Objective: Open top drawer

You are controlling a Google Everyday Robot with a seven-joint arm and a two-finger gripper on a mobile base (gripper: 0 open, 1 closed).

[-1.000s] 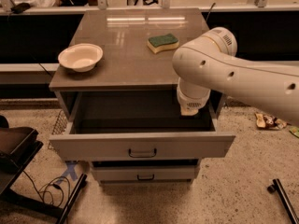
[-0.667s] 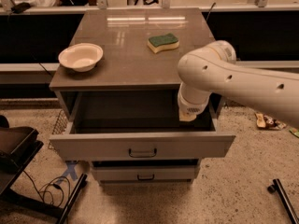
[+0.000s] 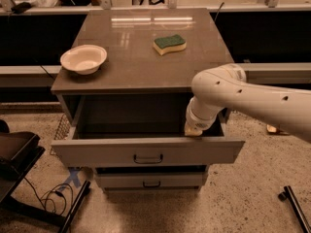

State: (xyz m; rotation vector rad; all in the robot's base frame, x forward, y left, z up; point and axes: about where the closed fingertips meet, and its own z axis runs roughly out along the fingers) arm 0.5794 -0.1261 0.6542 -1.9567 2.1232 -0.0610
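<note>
The top drawer [image 3: 102, 152] of the grey cabinet stands pulled out, its wide front low in the view with a small dark bar handle [image 3: 147, 158] at its centre. The inside of the drawer looks dark and bare. My white arm reaches in from the right, and the gripper [image 3: 193, 129] points down into the drawer's right side, just behind the front panel. Its tip is visible below the wrist.
A white bowl [image 3: 83, 58] and a green-and-yellow sponge [image 3: 169, 43] lie on the cabinet top [image 3: 136, 62]. A narrower closed drawer [image 3: 151, 181] sits below. A dark chair base [image 3: 19, 154] stands at the left, cables on the floor, a dark bar [image 3: 294, 205] at the lower right.
The arm has moved down; the drawer stays open as before.
</note>
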